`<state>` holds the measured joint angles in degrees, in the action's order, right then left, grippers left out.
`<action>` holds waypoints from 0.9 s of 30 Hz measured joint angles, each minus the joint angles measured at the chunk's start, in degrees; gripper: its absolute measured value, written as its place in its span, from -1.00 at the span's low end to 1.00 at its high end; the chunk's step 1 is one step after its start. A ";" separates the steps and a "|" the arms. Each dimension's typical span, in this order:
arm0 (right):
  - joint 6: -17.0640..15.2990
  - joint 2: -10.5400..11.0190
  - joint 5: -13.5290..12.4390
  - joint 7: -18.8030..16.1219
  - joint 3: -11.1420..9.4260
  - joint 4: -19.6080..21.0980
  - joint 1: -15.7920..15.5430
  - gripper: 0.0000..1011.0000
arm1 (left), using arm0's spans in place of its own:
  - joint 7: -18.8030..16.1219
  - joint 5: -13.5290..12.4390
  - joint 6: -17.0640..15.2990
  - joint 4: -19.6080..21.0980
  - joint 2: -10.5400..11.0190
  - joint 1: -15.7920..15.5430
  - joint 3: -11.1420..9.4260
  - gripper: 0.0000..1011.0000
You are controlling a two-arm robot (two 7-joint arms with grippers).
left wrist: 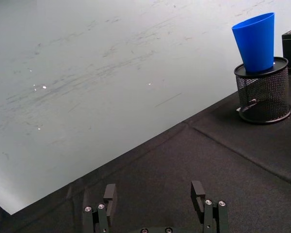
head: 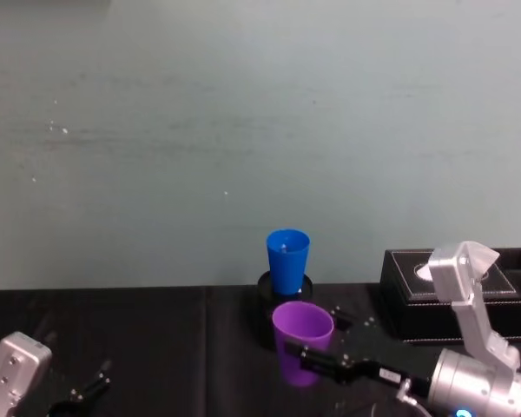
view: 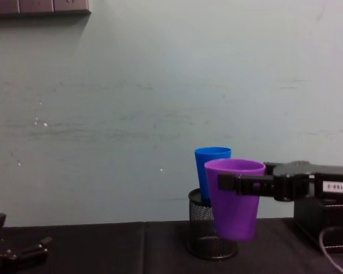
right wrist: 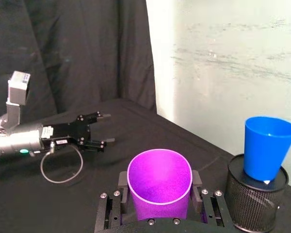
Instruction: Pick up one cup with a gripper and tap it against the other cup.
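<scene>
Right gripper (view: 235,184) pinches purple cup (view: 234,220), held upright in the air just beside blue cup (view: 210,158) standing on upturned mesh holder (view: 201,231). Left gripper (left wrist: 155,195) spread, idle low left.

place: lab-like robot test bench | black cloth-draped table (head: 148,347) | bare scuffed wall (head: 243,113) (mesh pen holder (left wrist: 264,94) hints office)
</scene>
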<state>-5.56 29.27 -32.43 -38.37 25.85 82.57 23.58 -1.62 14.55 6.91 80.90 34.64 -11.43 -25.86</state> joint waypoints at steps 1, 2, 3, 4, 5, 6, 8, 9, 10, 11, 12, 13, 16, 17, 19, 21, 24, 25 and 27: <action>-0.42 0.17 -0.15 0.09 0.06 0.37 0.16 0.46 | 0.00 0.00 0.00 0.00 0.00 0.00 0.00 0.98; -1.22 0.42 -0.54 0.37 0.13 1.06 0.46 0.46 | 0.00 0.00 0.00 0.00 0.00 0.00 0.00 0.98; -1.56 0.53 -0.72 0.49 0.16 1.37 0.62 0.46 | 0.00 0.00 0.00 0.00 0.00 0.00 0.00 0.98; -2.20 0.70 -1.05 0.75 0.25 1.83 0.90 0.46 | 0.00 0.00 0.00 0.00 0.00 0.00 0.00 0.98; -2.20 0.70 -1.05 0.75 0.25 1.83 0.90 0.46 | 0.00 0.00 0.00 0.00 0.00 0.00 0.00 0.98; -2.64 0.82 -1.37 0.92 0.34 2.13 1.13 0.46 | 0.00 0.00 0.00 0.00 0.00 0.00 0.00 0.98; -3.18 1.03 -1.73 1.20 0.61 2.50 1.50 0.46 | 0.00 0.00 0.00 0.00 0.00 0.00 0.00 0.98; -3.18 1.03 -1.73 1.20 0.61 2.50 1.50 0.46 | 0.00 0.00 0.00 0.00 0.00 0.00 0.00 0.98; -3.39 1.20 -1.82 1.33 0.88 2.73 1.70 0.46 | 0.00 0.00 0.00 0.00 0.00 0.00 0.00 0.98; -3.43 1.36 -1.86 1.40 1.15 2.86 1.81 0.46 | 0.00 0.00 0.00 0.00 0.00 0.00 0.00 0.98; -3.45 1.43 -1.87 1.43 1.28 2.94 1.87 0.46 | 0.00 0.00 0.00 0.00 0.00 0.00 0.00 0.98; -3.45 1.44 -1.87 1.44 1.29 2.95 1.88 0.46 | 0.00 0.00 0.00 0.00 0.00 0.00 0.00 0.98; -3.46 1.43 -1.88 1.44 1.27 2.95 1.88 0.46 | 0.00 0.00 0.00 0.00 0.00 0.00 0.00 0.98; -3.46 1.41 -1.88 1.44 1.25 2.93 1.87 0.46 | 0.00 0.00 0.00 0.00 0.00 0.00 0.00 0.98; -3.45 1.40 -1.88 1.44 1.23 2.92 1.87 0.46 | 0.00 0.00 0.00 0.00 0.00 0.00 0.00 0.98; -3.46 1.38 -1.88 1.44 1.20 2.89 1.86 0.46 | 0.00 0.00 0.00 0.00 0.00 0.00 0.00 0.98; -3.46 1.34 -1.87 1.43 1.15 2.85 1.84 0.46 | 0.00 0.00 0.00 0.00 0.00 0.00 0.00 0.98; -3.46 1.33 -1.87 1.43 1.15 2.85 1.83 0.46 | 0.00 0.00 0.00 0.00 0.00 0.00 0.00 0.98; -3.46 1.33 -1.87 1.42 1.13 2.84 1.82 0.46 | 0.00 0.00 0.00 0.00 0.00 0.00 0.00 0.98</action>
<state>-9.02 30.60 -34.31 -36.95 26.98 85.41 25.41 -1.62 14.55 6.91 80.90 34.65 -11.43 -25.86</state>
